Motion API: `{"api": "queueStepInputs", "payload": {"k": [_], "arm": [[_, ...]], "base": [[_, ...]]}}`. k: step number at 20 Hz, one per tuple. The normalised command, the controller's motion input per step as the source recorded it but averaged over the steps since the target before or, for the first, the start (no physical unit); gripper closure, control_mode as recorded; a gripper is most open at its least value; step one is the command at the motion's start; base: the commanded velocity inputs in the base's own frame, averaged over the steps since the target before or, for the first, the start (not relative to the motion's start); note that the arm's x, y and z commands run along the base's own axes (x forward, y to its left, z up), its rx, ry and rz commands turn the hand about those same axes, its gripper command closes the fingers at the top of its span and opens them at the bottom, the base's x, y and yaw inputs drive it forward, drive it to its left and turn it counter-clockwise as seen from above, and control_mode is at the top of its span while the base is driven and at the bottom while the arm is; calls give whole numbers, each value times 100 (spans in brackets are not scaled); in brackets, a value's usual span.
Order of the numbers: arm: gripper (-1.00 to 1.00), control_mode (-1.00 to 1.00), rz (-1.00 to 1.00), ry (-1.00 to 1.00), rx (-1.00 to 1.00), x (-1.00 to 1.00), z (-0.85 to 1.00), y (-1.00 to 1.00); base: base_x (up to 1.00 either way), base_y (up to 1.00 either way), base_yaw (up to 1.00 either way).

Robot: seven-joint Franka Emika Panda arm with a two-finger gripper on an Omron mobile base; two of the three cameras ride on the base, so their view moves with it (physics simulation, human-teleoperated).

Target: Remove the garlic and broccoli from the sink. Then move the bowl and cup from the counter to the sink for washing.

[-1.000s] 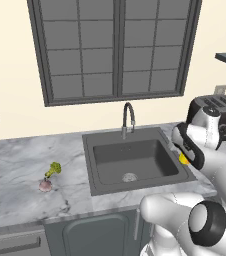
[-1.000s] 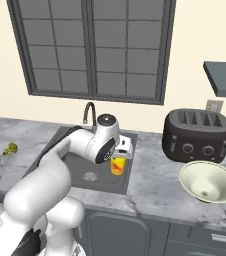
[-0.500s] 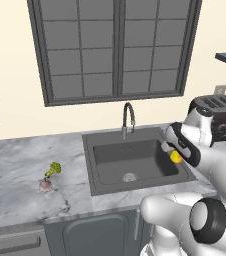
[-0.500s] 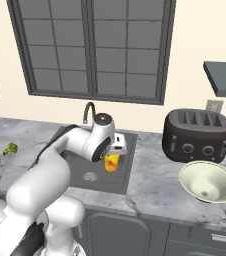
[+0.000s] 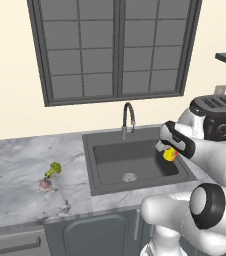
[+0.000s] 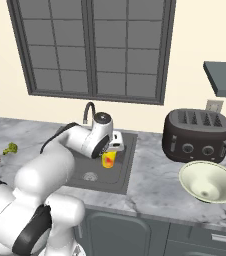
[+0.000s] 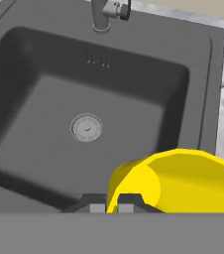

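The gripper [image 5: 168, 150] is holding the yellow cup [image 5: 170, 154] by its rim, its fingers closed on the cup's wall, and is hanging over the right-hand part of the sink [image 5: 100, 185], above the basin floor rather than on it. From the right base camera the cup [image 6: 108, 160] is showing its red-orange patch below the gripper [image 6: 110, 151], inside the outline of the sink [image 6: 121, 186]. In the hand camera the cup [image 7: 183, 181] is sitting large at the lower right, its open mouth turned toward the lens, and the gripper [image 7: 113, 206] is straddling its rim; past it the sink [image 7: 203, 59] is lying dark and bare apart from the round drain disc [image 7: 86, 127] in the middle of its floor, well clear of the cup, with the foot of the tap [image 7: 107, 14] standing at the back rim. The tap [image 5: 128, 119] is curving up behind the basin. The broccoli [image 5: 53, 169] and the garlic [image 5: 45, 185] are lying on the marble table [image 5: 15, 170] well left of the sink, close beside each other, the broccoli a little farther back. The bowl [image 6: 208, 182] is sitting upright on the table to the right of the sink, just in front of the dark toaster [image 6: 197, 135].
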Motion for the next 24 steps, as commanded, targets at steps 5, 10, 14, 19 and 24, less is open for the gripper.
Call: {"api": "queueStepInputs", "payload": {"k": [5, 10, 14, 19, 24], "arm": [[100, -100, 4, 0, 0, 22, -18, 14], [100, -100, 0, 0, 0, 18, -22, 5], [100, -100, 0, 0, 0, 17, -22, 4], [100, -100, 0, 0, 0, 13, -21, 4], [100, -100, 0, 0, 0, 15, -21, 7]], "base": [[0, 0, 0], [0, 0, 0], [0, 0, 0], [0, 0, 0], [0, 0, 0]]}}
